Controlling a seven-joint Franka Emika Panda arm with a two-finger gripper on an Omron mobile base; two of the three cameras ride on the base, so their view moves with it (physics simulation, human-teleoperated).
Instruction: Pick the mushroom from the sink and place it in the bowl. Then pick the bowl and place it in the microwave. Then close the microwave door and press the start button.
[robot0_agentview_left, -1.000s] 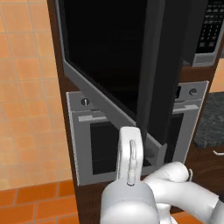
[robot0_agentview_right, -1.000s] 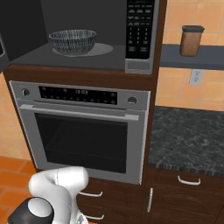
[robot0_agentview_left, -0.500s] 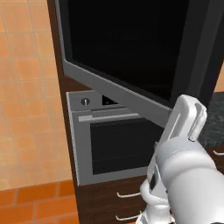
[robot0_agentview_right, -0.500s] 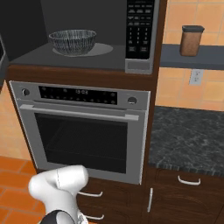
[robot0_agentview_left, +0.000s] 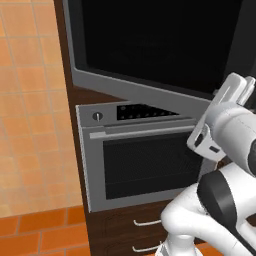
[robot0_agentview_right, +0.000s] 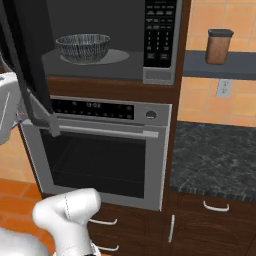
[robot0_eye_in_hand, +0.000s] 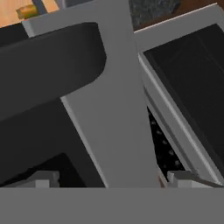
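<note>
We start with the microwave, built into the dark cabinet above the steel oven. Its cavity stands open, and the microwave door swings out toward us, a wide black panel in grey trim covering the upper part of the left base view from ten to two o'clock. In the hand view its grey frame runs diagonally across the centre, with the dark handle at ten o'clock, very close to the camera.

The bowl sits on the microwave floor, left of the keypad strip. We cannot make out the mushroom through its meshed wall, so we judge only that it is probably inside. The sink is nowhere in front of us.

The gripper is pressed up near the door frame; with so little of its tips visible, we cannot tell whether the claw is released or clenched.

We judge the door-closing push is under way. The risks: the hand slides off the frame edge, or snags the handle, leaving the door ajar so the start button does nothing.
</note>
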